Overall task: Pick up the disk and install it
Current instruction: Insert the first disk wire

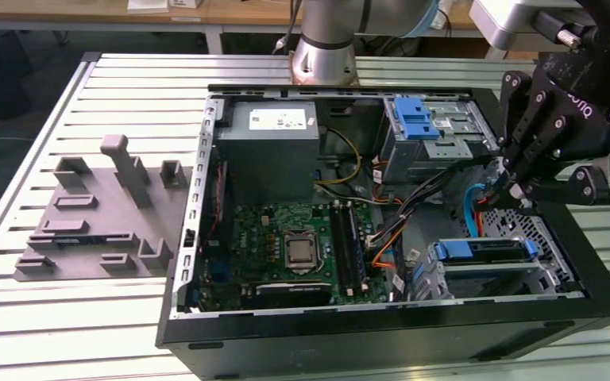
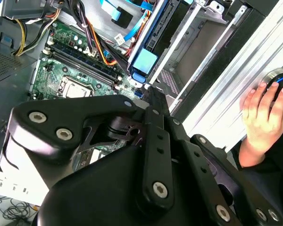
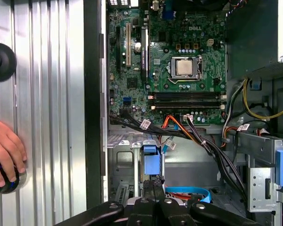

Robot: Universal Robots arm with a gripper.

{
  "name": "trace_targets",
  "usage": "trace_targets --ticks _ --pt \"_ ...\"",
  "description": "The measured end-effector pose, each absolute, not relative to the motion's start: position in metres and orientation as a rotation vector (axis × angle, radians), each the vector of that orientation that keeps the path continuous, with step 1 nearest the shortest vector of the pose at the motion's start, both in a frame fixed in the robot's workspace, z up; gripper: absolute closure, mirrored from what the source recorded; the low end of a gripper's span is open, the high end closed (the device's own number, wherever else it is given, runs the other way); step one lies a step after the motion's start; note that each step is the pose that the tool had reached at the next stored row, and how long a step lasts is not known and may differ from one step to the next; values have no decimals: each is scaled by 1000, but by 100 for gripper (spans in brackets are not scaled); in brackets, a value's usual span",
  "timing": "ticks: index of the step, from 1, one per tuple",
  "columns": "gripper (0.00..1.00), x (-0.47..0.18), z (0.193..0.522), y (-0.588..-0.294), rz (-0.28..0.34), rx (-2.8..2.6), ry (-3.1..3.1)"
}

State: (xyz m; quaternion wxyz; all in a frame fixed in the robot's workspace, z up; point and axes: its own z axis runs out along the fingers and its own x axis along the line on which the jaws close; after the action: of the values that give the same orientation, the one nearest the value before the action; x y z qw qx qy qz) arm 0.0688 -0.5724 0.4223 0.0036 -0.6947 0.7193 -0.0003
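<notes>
The disk (image 1: 485,251), a silver drive with a blue bracket at its end, lies in the drive cage at the open computer case's corner, on the exterior view's right. Both wrist views show its blue bracket tab (image 3: 151,162) (image 2: 144,61) at the cage mouth. My black gripper (image 1: 511,194) hangs above the cage, a little beyond the disk and apart from it. Its fingers (image 3: 153,184) stand pressed together with nothing between them, their tips (image 2: 152,94) pointing toward the blue tab.
The grey power-supply box (image 1: 273,135), motherboard (image 1: 299,246), a blue latch strip (image 1: 413,119) and loose cables (image 1: 432,190) fill the case. A grey fixture block (image 1: 93,214) lies on the slatted table (image 1: 125,87). A person's hand (image 2: 262,113) (image 3: 4,150) rests on a round device beside the case.
</notes>
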Motion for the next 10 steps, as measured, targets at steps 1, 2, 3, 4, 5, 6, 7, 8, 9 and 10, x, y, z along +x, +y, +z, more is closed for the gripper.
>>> trace_targets --ticks 1,2,3,4,5,6,7,8,9,10 --pt "89 69 422 -572 -1 -2178 2255" --pt "89 69 422 -572 -1 -2178 2255" --pt "89 69 422 -572 -1 -2178 2255" --pt "89 69 422 -572 -1 -2178 2255" --pt "89 69 422 -572 -1 -2178 2255" --pt "89 69 422 -572 -1 -2178 2254" --pt "89 69 422 -572 -1 -2178 2255" --pt "89 69 422 -572 -1 -2178 2254" --pt "89 69 422 -572 -1 -2177 2255" --pt "89 70 422 -571 -1 -2177 2255"
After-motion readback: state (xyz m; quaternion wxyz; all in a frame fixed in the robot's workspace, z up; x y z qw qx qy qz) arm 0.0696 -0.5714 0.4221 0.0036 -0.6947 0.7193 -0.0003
